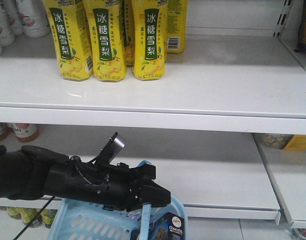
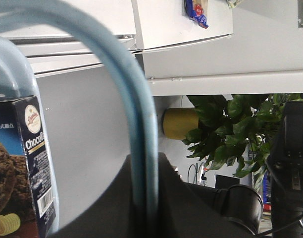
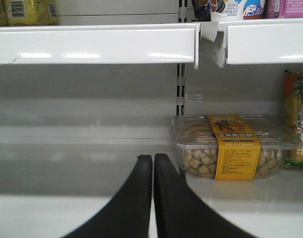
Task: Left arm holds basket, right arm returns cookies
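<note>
The light blue basket [image 1: 88,222] hangs at the bottom of the front view, and its handle [image 1: 144,220] is clamped by my left gripper [image 1: 154,199]. In the left wrist view the handle [image 2: 136,109] runs down between the shut dark fingers of the left gripper [image 2: 144,198]. The navy cookies carton [image 1: 174,227] stands inside the basket and also shows in the left wrist view as the cookies [image 2: 23,168]. My right gripper [image 3: 153,159] is shut and empty, facing a white shelf; it is out of the front view.
Yellow drink bottles [image 1: 108,40] stand on the upper shelf [image 1: 218,85]; a lower shelf [image 1: 213,172] lies behind the left arm. A clear biscuit tub with a yellow label [image 3: 233,146] sits just right of the right gripper, beside a slotted shelf upright [image 3: 180,84].
</note>
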`<state>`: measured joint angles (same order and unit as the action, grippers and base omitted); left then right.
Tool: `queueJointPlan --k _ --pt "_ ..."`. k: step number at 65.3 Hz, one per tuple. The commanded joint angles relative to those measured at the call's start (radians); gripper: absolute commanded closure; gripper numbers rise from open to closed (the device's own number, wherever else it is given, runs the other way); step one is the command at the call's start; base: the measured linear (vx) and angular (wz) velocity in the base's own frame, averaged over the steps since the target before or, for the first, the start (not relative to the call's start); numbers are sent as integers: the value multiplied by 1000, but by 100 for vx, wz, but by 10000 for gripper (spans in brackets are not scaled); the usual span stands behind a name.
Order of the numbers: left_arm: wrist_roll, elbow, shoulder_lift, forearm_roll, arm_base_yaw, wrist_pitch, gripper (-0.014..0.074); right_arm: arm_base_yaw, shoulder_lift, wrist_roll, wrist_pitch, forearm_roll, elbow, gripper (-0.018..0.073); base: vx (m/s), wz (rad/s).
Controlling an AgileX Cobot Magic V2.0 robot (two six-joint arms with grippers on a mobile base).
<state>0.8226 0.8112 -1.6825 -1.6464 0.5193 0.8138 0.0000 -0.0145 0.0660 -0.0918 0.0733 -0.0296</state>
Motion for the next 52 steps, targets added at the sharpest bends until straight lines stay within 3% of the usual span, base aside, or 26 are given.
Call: queueJointPlan --k 1,52 --pt "46 27 49 -55 1 30 603 -6 -7 0 77 6 0 568 0 0" --pt "46 27 49 -55 1 30 603 -6 -7 0 77 6 0 568 -2 -2"
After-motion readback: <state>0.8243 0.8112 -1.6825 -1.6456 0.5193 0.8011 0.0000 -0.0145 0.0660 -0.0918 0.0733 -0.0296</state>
